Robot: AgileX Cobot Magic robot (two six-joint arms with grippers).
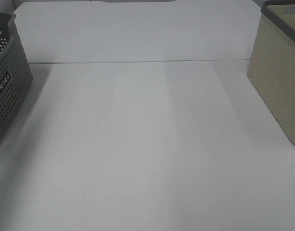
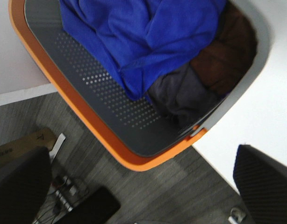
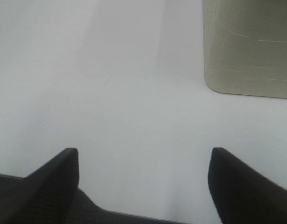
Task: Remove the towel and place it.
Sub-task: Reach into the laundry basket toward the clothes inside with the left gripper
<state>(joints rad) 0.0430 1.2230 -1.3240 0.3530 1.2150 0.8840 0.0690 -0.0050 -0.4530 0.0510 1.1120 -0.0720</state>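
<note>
Your left gripper (image 2: 136, 156) is hovering, spread wide, above the grey basket (image 1: 8, 96) at the table's (image 1: 147, 144) nine o'clock, where the towel (image 2: 134, 37) is lying bunched. Your right gripper (image 3: 144, 154), also spread, is hanging near the beige basket (image 1: 277, 86) at three o'clock.

Of the robot's body we see only the two grippers. The left gripper (image 2: 142, 154) ends in two broad, blunt, matte black fingers (image 2: 262, 186). One of them shows a fine dotted grid texture across its face; the other looks plain and soft-edged, too blurred for detail. The right gripper (image 3: 144, 154) has black wedge-shaped fingers (image 3: 237, 186) that taper to rounded tips, with smooth, dull faces. A dark strip beyond the table's edge shows between their bases. We make out no markings.
</note>
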